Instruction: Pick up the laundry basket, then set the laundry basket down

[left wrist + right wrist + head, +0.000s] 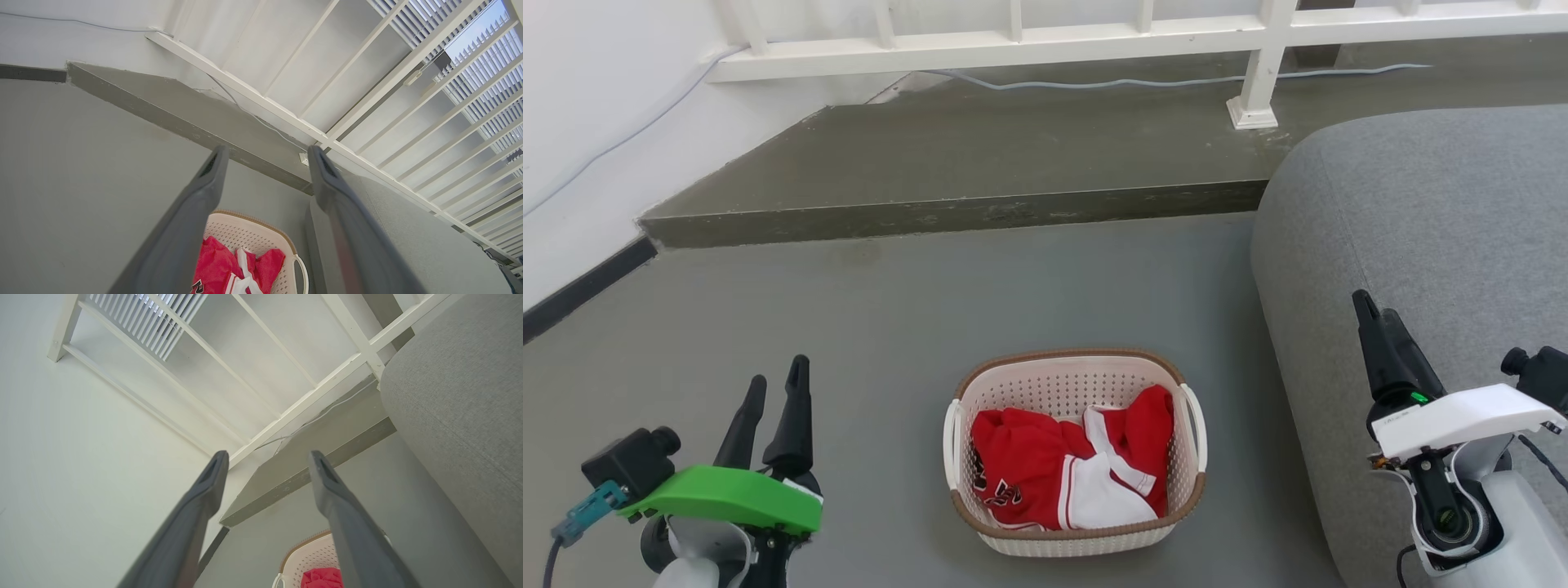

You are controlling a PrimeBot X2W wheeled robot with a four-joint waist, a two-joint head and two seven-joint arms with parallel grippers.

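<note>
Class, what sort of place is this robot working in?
Probably a home living area: a grey sofa, a laundry basket holding a red-and-white garment, and a white railing above a step.

My green-capped left wrist (727,494) and white-capped right wrist (1462,420) hang low and wide apart; left jaws and right jaws stand parted, gripping nothing.

laundry basket (1062,390), 6 o'clock: cream-white walls, grid of small holes; brown woven-look rim; white loop handles.
garment (1029,465): red, white panel with red-striped trim, dark lettering.
left pincer (779,371), 8 o'clock: black, bright green shell.
right pincer (1377,306), 4 o'clock: black, white shell.
floor (915,310): flat mid-grey.
upholstered seat (1421,212), 3 o'clock: grey, fine weave.
railing (1013,42), 12 o'clock: white.
step (1013,155), 11 o'clock: darker olive-grey.
wall (588,122), 10 o'clock: white, black skirting.
</note>
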